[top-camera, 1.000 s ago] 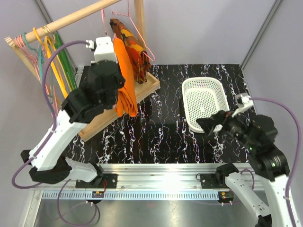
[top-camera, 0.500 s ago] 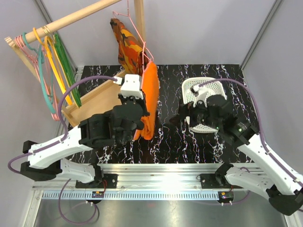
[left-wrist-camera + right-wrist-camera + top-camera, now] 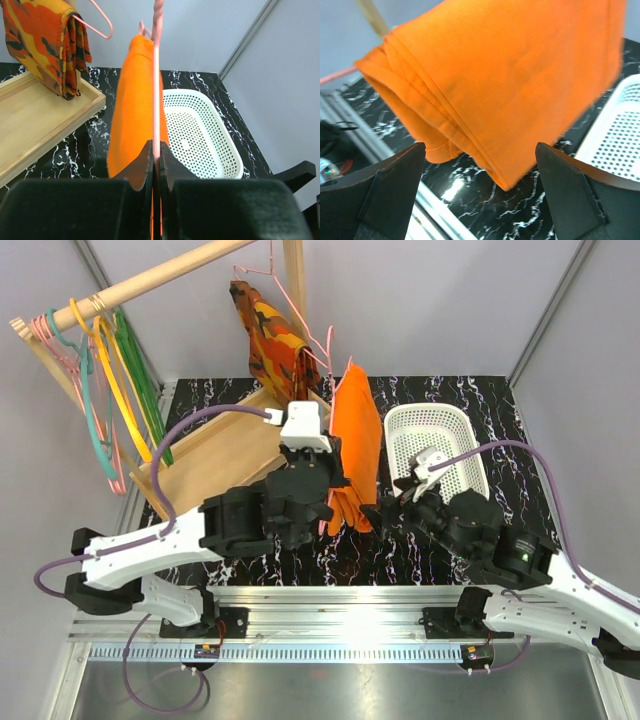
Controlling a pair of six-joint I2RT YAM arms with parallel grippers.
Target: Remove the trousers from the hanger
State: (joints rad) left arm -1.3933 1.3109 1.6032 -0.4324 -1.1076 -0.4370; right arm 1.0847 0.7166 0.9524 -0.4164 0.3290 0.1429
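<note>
The bright orange trousers (image 3: 356, 440) hang folded over the thin pink wire hanger (image 3: 327, 368), held in the air over the black table between the tray and the basket. My left gripper (image 3: 328, 472) is shut on the hanger's wire (image 3: 156, 75), with the trousers (image 3: 131, 110) hanging just beyond its jaws. My right gripper (image 3: 386, 506) is open and sits low beside the trousers' lower end. In the right wrist view the trousers' bottom fold (image 3: 510, 75) hangs between and beyond the spread fingers (image 3: 395, 175), not touching them. A bit of pink wire (image 3: 335, 76) shows at the left.
A white perforated basket (image 3: 445, 435) stands right of the trousers. A wooden tray (image 3: 205, 455) lies at the left. A red, orange and yellow patterned garment (image 3: 270, 335) hangs on another pink hanger from the wooden rod (image 3: 150, 280), with coloured plastic hangers (image 3: 105, 380) further left.
My left gripper has carried the hanger and trousers off the rack, right and forward over the table. My right gripper has moved left and down to the trousers' lower end.
</note>
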